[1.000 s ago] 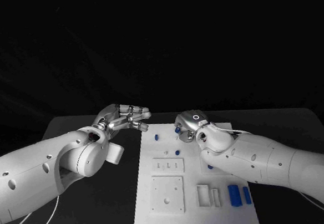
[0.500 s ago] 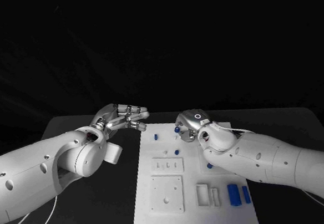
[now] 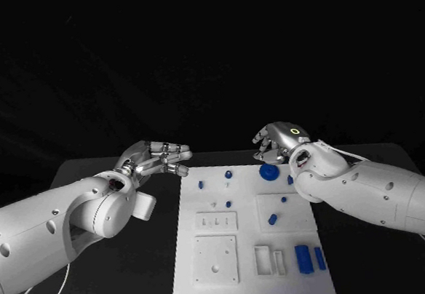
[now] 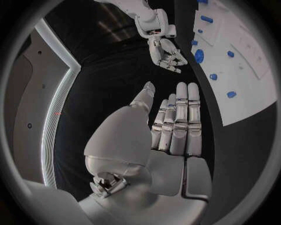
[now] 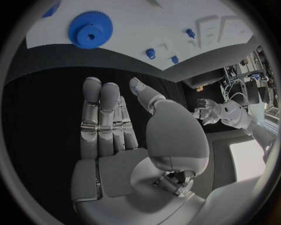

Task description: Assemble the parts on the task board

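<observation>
Both hands hover empty above the far edge of the white task board (image 3: 253, 274) on the black table (image 3: 116, 292). The left hand (image 3: 156, 156), off the board's far left corner, and the right hand (image 3: 279, 142), over its far right corner, hold their fingers extended and close together. A blue gear (image 3: 269, 172) sits just beside the right hand; smaller blue parts (image 3: 308, 257) dot the board, their shapes hard to make out.

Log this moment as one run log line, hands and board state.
left hand: open, off board's far left corner | right hand: open, beyond far edge | blue gear: lying free on task board | assembly: unfinished
</observation>
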Robot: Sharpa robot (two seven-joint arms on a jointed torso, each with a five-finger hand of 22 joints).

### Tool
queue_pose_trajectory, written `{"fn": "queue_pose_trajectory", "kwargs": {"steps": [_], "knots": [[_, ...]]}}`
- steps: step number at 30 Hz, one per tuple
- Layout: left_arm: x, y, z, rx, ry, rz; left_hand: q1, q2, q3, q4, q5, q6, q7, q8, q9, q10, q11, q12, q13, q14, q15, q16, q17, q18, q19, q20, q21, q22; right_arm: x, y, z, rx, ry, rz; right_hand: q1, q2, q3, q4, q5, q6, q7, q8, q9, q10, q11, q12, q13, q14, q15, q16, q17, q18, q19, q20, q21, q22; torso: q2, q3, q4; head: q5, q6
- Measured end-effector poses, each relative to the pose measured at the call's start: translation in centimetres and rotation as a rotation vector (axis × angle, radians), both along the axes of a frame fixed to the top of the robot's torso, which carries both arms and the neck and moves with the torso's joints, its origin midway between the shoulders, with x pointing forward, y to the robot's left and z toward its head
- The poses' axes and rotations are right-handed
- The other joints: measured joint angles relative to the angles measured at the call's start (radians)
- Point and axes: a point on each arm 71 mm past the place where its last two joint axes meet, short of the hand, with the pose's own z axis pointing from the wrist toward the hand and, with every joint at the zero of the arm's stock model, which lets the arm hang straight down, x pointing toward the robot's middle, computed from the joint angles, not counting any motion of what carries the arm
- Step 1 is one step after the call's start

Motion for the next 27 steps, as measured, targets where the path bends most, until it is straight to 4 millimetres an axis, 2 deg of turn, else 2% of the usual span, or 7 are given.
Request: {"fn": "queue_pose_trajectory", "kwargs": {"steps": [2,3,4,7,10,17,27], "knots": [[0.0,0.0,0.0,0.0,0.0,0.001,0.0,0.0,0.0,0.0,0.0,0.0,0.0,0.0,0.0,0.0,0.0,0.0,0.0,0.0,0.0,0.0,0.0,0.0,0.0,0.0,0.0,0.0,0.0,-0.5,0.1,0.004,0.015,-0.005,0.027,0.015,-0.087,0.006,0.012,-0.008,0.002,0.0,0.001,-0.005,-0.006,0.121,0.142,0.005,-0.008,0.002,0.014,-0.021,0.0,-0.011,0.03,0.016,0.0,0.0011,-0.0031,0.002,0.0],[0.0,0.0,0.0,0.0,0.0,0.001,0.0,0.0,0.0,0.0,0.0,0.0,0.0,0.0,0.0,0.0,0.0,0.0,0.0,0.0,0.0,0.0,0.0,0.0,0.0,0.0,0.0,0.0,0.0,-0.8,0.0,0.002,0.028,-0.005,0.045,0.022,-0.122,0.007,0.014,-0.008,0.002,0.0,0.001,-0.062,-0.011,0.261,0.305,0.003,-0.01,0.013,0.032,-0.028,0.002,-0.013,0.061,0.032,0.0,0.0019,-0.0045,0.003,0.001],[0.0,0.0,0.0,0.0,0.0,0.001,0.0,0.0,0.0,0.0,0.0,0.0,0.0,0.0,0.0,0.0,0.0,0.0,0.0,0.0,0.0,0.0,0.0,0.0,0.0,0.0,0.0,0.0,0.0,-0.8,0.0,0.001,0.035,-0.005,0.046,0.023,-0.128,0.008,0.015,-0.012,0.001,0.0,0.001,-0.079,-0.011,0.3,0.351,0.003,-0.01,0.017,0.037,-0.028,0.002,-0.013,0.071,0.038,0.0,0.0019,-0.0051,0.003,0.001],[0.1,0.0,0.0,0.001,0.0,0.001,0.0,0.0,0.0,0.0,0.0,0.0,0.0,0.0,0.0,0.0,0.0,0.0,0.0,0.0,0.0,0.0,0.0,0.0,-0.004,-0.004,0.0,-0.001,0.1,-1.2,-0.3,-0.008,0.07,-0.004,0.044,0.027,-0.143,0.016,0.027,-0.021,0.001,0.0,0.007,-0.228,-0.008,0.6,0.706,-0.017,-0.009,0.081,0.133,-0.028,0.0,-0.014,0.172,0.096,0.001,0.0037,-0.007,0.004,0.002],[0.1,0.1,0.0,0.001,0.0,0.002,0.0,0.0,0.0,0.0,0.0,0.0,0.0,0.0,0.0,0.0,0.0,0.0,0.0,0.0,0.0,0.0,0.0,0.0,-0.004,-0.004,0.0,-0.001,0.3,-1.5,-0.8,-0.023,0.108,-0.006,0.025,0.024,-0.137,0.01,0.039,-0.017,0.005,0.0,0.009,-0.239,-0.006,0.725,0.874,-0.024,-0.004,0.128,0.248,-0.028,0.002,-0.012,0.264,0.142,0.002,0.0039,-0.0065,0.002,0.002],[0.2,0.1,0.0,0.002,0.0,0.003,0.0,0.0,0.0,0.0,0.0,0.0,0.0,0.0,0.0,0.0,0.0,0.0,0.0,0.0,0.0,0.0,0.0,0.0,-0.004,-0.004,0.0,-0.001,0.4,-1.5,-1.8,-0.053,0.175,0.0,0.012,0.019,-0.139,0.021,0.039,-0.019,0.005,0.0,0.009,-0.174,0.001,0.908,1.064,-0.013,0.006,0.255,0.47,-0.028,0.004,-0.003,0.419,0.146,0.002,0.0032,-0.0032,0.0,-0.002],[0.3,0.1,-0.1,0.002,0.0,0.002,0.0,0.0,0.0,0.0,0.0,0.0,0.0,0.0,0.0,0.0,0.0,0.0,0.0,0.0,0.0,0.0,0.0,0.0,-0.004,-0.004,0.0,-0.002,0.5,-2.0,-3.1,-0.097,0.233,-0.019,0.007,0.013,-0.127,0.051,0.023,-0.031,0.01,0.0,0.009,-0.162,0.003,0.941,1.107,-0.006,0.007,0.268,0.534,-0.028,0.0,0.001,0.494,0.146,0.002,0.0008,-0.0018,-0.005,-0.005]]}}
